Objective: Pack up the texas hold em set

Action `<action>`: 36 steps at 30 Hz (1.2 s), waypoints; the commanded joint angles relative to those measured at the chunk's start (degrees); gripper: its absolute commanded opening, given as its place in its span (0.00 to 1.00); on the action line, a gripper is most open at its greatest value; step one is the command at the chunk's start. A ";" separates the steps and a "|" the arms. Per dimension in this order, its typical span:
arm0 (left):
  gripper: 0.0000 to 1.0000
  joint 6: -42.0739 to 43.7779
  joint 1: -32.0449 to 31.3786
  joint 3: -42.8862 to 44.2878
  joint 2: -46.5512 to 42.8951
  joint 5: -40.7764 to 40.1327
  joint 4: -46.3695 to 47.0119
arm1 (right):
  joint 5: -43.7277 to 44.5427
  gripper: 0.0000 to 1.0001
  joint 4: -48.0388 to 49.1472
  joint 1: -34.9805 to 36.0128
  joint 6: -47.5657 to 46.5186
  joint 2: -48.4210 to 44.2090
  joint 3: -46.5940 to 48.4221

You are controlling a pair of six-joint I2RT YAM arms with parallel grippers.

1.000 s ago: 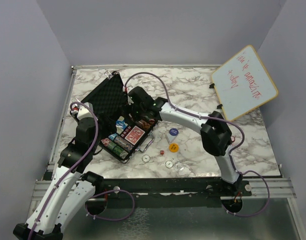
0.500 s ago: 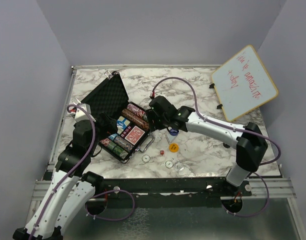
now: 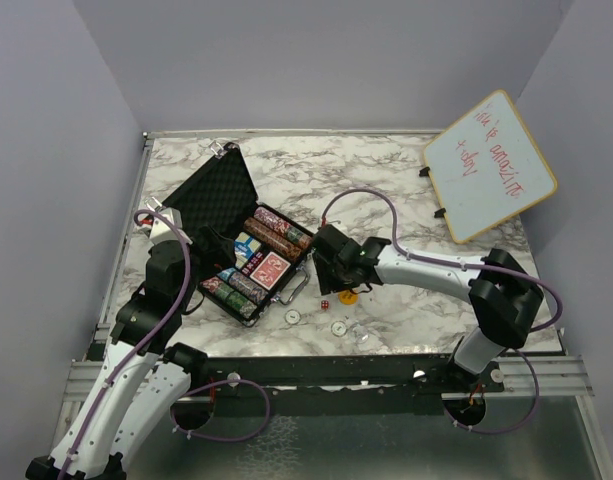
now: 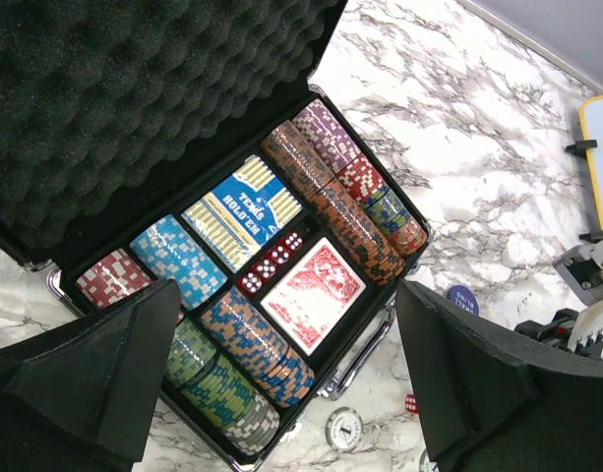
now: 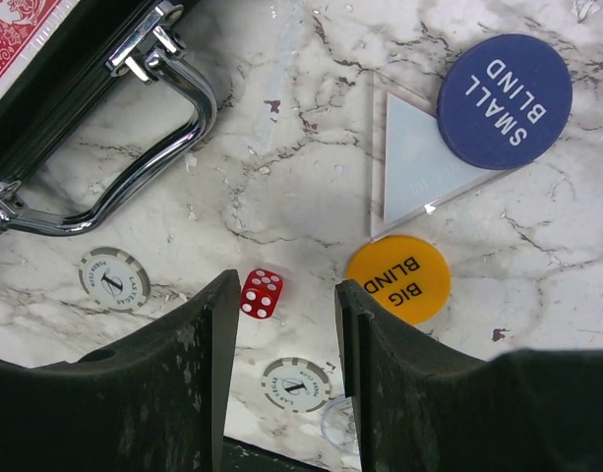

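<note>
The black case lies open at the left, its foam lid raised. The tray holds striped chip stacks, a blue deck, a red deck and red dice. On the table beside the case lie a red die, a yellow big-blind button, a blue small-blind button and two white chips. My right gripper is open above the die, which lies by its left finger. My left gripper is open and empty over the case's front.
The wood-framed whiteboard stands tilted at the back right. A clear triangular piece lies under the blue button. The case's silver handle sticks out toward the loose pieces. A clear disc lies near the table's front edge.
My right gripper has drawn back from over the case's chip rows, toward the front right, and now hangs over the loose die and buttons. The left arm has barely moved.
</note>
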 commanded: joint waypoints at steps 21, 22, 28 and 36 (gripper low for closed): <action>0.99 -0.80 -0.02 -1.01 -0.96 1.73 0.36 | -3.10 0.37 2.32 2.79 4.41 3.73 -2.71; 0.99 -0.81 -0.04 -1.05 -1.05 1.73 0.36 | -3.25 0.36 2.33 2.79 4.38 3.88 -2.67; 0.99 -0.81 -0.05 -1.09 -1.06 1.73 0.36 | -3.82 0.35 2.25 2.89 4.12 4.68 -2.57; 0.99 -0.81 -0.04 -1.09 -1.14 1.65 0.36 | -3.11 0.27 2.33 3.16 3.15 4.97 -2.01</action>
